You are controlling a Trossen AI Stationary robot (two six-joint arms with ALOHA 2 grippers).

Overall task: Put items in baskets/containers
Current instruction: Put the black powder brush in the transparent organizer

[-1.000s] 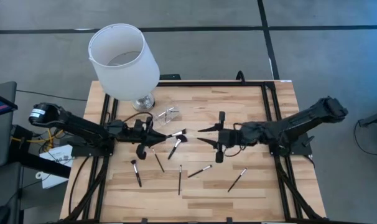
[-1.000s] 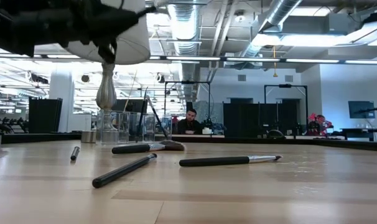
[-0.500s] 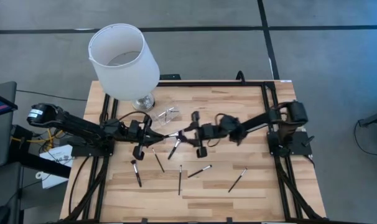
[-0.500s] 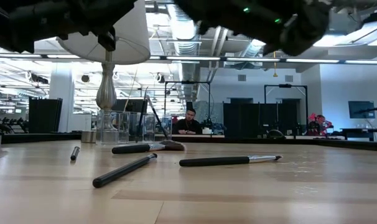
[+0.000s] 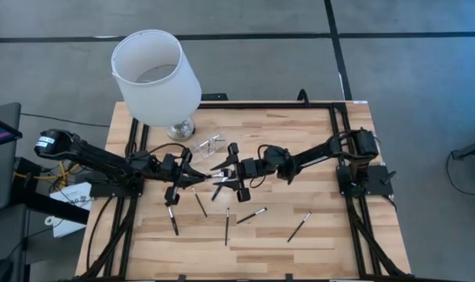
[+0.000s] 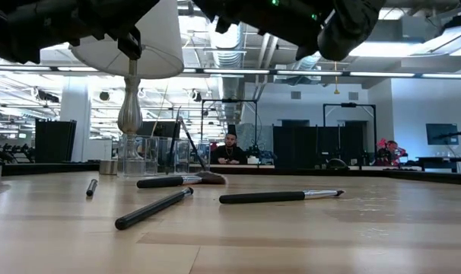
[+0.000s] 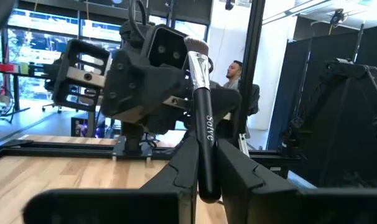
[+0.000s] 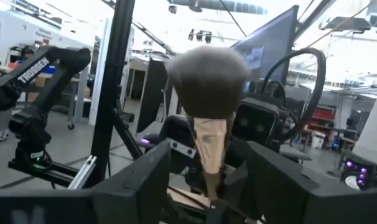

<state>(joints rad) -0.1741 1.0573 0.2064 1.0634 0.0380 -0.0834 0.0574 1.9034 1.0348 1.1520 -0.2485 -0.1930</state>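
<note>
a: what is the step in hand?

b: it looks like a handover; the left gripper (image 5: 184, 168) is clenched on the black handle of one makeup brush (image 7: 204, 124) over the middle of the worktop (image 5: 316, 149); the brush head points at the right gripper (image 5: 228, 177), whose fingers stand wide apart, one on each side of the bristles, grasping nothing.

a: how should the robot do it well?

b: probably the right fingers should go further along and close on the ferrule or the handle, not on the soft bristles; the left fingers should let go only when that hold is firm; otherwise the brush may tip and fall; after this the brush should go handle first into the clear cup (image 5: 210, 144), which is just beside the lamp base, near both grippers.

a: and the counting?

b: one clear cup; one lamp (image 5: 155, 74) with a white shade; two arms; one brush is in the left fingers; five brushes lie clearly free on the near half of the worktop, apart from each other; one more seems to lie under the right gripper, but it is half hidden; in the low view a thin stick leans by the cup, and whether it is a brush inside it one cannot tell.
</note>
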